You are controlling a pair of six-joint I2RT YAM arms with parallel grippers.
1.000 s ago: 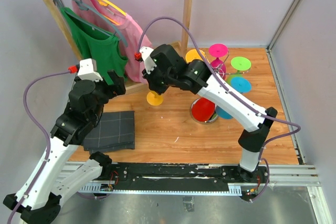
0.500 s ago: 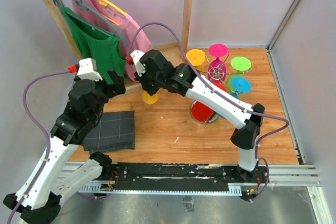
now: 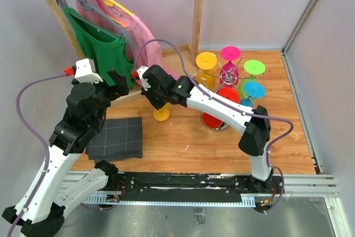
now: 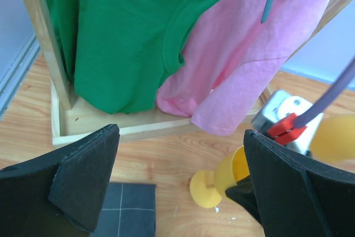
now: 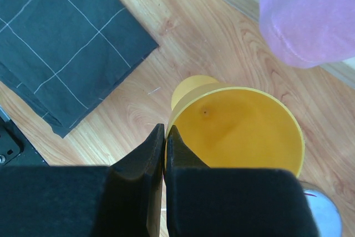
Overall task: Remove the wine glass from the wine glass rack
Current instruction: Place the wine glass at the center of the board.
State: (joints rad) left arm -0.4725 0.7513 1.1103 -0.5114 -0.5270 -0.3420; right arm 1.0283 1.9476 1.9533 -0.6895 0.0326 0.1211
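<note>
From above, the right gripper [image 3: 158,102] reaches far to the left and holds a yellow wine glass [image 3: 161,115], well apart from the wine glass rack [image 3: 228,74], where other coloured glasses hang. The left gripper [image 3: 118,83] stands spread beside a green shirt [image 3: 105,54]. In the left wrist view its fingers [image 4: 83,176] are wide apart, and the yellow wine glass [image 4: 230,173] is tilted over the wooden table [image 4: 138,165]. In the right wrist view the fingers [image 5: 150,159] pinch the rim of the glass, near a dark cloth [image 5: 61,43].
</note>
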